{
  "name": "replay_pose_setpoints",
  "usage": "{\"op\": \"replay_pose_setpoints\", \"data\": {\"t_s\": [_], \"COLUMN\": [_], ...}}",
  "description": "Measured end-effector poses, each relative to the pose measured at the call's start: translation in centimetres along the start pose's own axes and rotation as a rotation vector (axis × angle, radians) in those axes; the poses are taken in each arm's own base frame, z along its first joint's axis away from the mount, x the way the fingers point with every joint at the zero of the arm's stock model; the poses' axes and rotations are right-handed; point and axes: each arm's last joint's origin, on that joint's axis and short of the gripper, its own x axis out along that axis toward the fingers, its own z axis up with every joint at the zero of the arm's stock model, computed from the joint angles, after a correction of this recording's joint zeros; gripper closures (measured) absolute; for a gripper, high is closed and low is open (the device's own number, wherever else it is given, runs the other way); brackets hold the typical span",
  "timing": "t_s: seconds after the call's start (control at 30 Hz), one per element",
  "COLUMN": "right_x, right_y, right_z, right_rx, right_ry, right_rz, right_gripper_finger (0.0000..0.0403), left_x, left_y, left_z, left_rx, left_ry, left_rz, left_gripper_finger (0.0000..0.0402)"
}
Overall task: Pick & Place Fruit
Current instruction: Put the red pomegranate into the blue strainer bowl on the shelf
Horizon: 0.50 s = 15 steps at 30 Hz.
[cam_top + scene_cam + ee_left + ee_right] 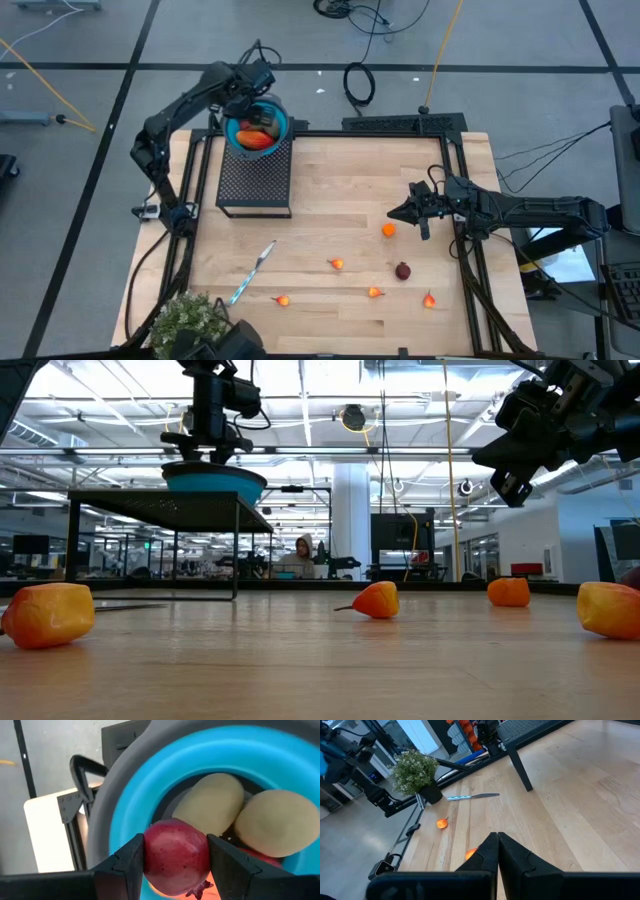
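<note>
- Gripping a dark red fruit (pixel 176 857), the left gripper (pixel 175 865) hangs just above the blue bowl (pixel 125 815) (two pale ovals inside).
- Right gripper (pixel 497 851), fingers closed, hovers near the table's right edge.

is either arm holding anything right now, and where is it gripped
The left gripper holds a dark red ball, pinched across its sides, above the blue bowl. The right gripper holds nothing, jaws shut.
</note>
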Motion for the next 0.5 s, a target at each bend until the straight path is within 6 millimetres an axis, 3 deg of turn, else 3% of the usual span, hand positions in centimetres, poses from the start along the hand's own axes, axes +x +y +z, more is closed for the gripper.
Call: {"op": "replay_pose_setpoints", "data": {"t_s": [0.5], "right_x": [0.00], "right_y": [0.01], "right_z": [0.01], "right_rx": [0.000], "right_ry": [0.000], "right_rz": [0.000], "right_gripper_finger": [0.0403], "left_x": [0.20], "left_y": [0.21], "left_z": [0.22], "left_rx": [0.014], "left_ry": [-0.006], "left_rz": [-0.002], "left_gripper_finger": [0.0216]}}
